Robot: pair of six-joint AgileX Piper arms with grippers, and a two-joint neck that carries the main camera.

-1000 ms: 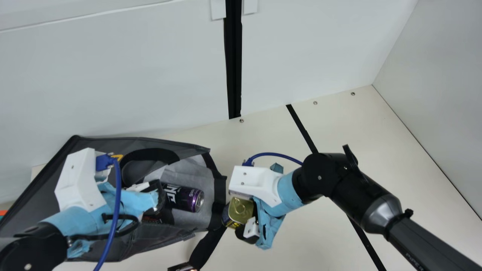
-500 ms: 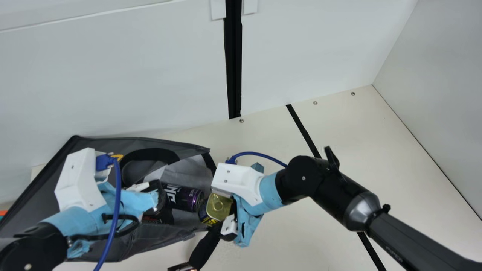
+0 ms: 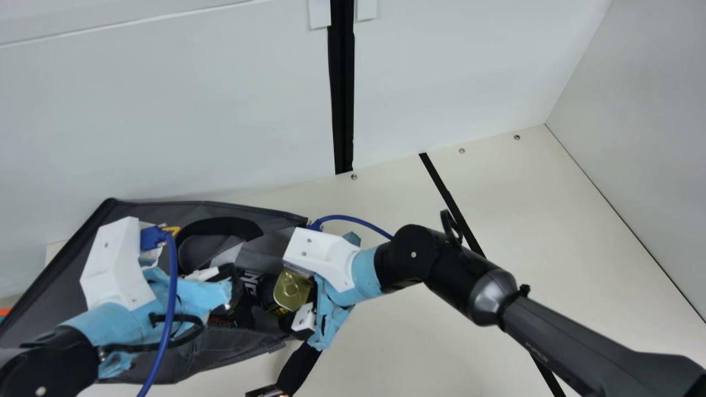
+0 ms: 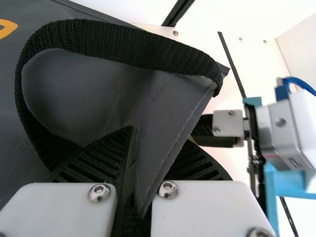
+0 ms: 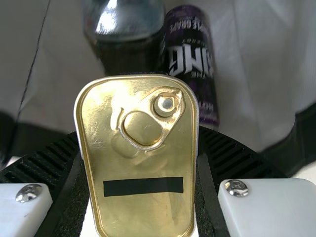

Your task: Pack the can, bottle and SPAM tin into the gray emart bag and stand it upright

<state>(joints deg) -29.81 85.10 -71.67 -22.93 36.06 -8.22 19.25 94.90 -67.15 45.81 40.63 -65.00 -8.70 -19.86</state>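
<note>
1. We see the worktop [image 3: 529, 209] run from the bag's mouth to the side panel [image 3: 640, 160], its widest stretch beyond our right arm; the back wall [image 3: 220, 110] bounds it behind the bag.
2. Our gray emart bag [image 3: 193, 353] lies on its side, mouth toward our right arm. One black handle [image 3: 218, 223] loops over the far side, and a black strap [image 3: 300, 364] trails out onto the worktop on the near side.
3. Inside the bag we see the can [image 5: 191, 64] lying beside the bottle [image 5: 126, 52], both just past the tin; we can't tell whether the tin touches them.
4. We have the SPAM tin [image 3: 292, 292] at the bag's mouth, its gold lid and pull ring facing the neck camera — the right tool [image 3: 287, 302] pinches it between two ribbed fingers [image 5: 237, 153].
5. Our right arm slants in from the lower right, its blue cable [image 3: 353, 219] arching close to the bag's far lip.
6. Our left arm leans over the bag from the lower left. The left tool [image 3: 235, 289] clamps a fold of gray fabric beside the handle.
</note>
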